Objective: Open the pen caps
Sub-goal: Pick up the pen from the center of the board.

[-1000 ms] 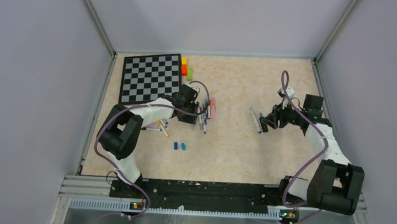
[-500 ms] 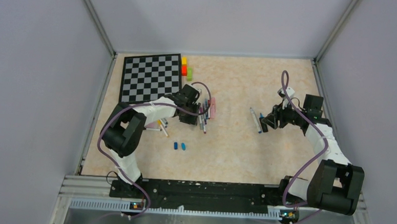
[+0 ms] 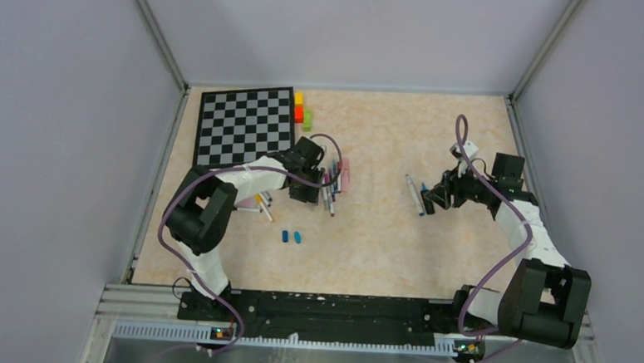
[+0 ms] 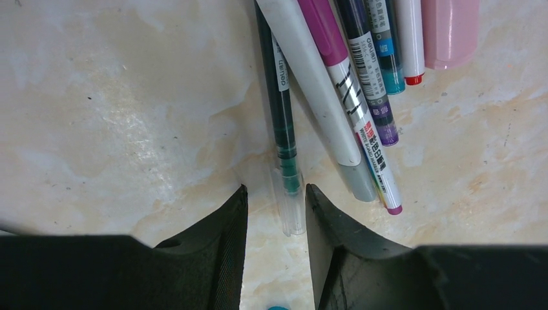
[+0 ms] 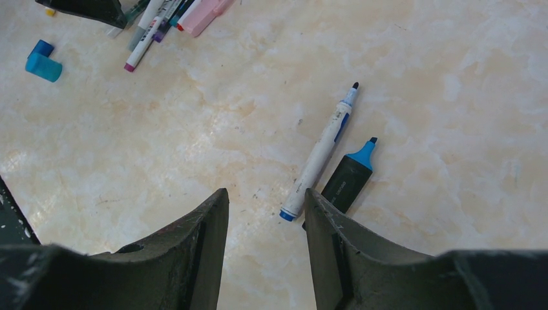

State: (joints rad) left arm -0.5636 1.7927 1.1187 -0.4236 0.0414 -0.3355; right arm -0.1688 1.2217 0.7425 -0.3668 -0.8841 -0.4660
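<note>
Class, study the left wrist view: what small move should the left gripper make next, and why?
Probably lower and close the left gripper on the clear cap of the green pen: that cap lies between its open fingers, apparently untouched, with gaps either side.

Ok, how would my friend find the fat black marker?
Go to the table's right half, far from the chessboard. Two pens lie together by the right gripper. It's the short, fat black marker with a blue wedge tip; its neighbour is a long, thin white pen.

Green pen: "deli". Magenta marker: "WHITE BOARD MARKER".
</note>
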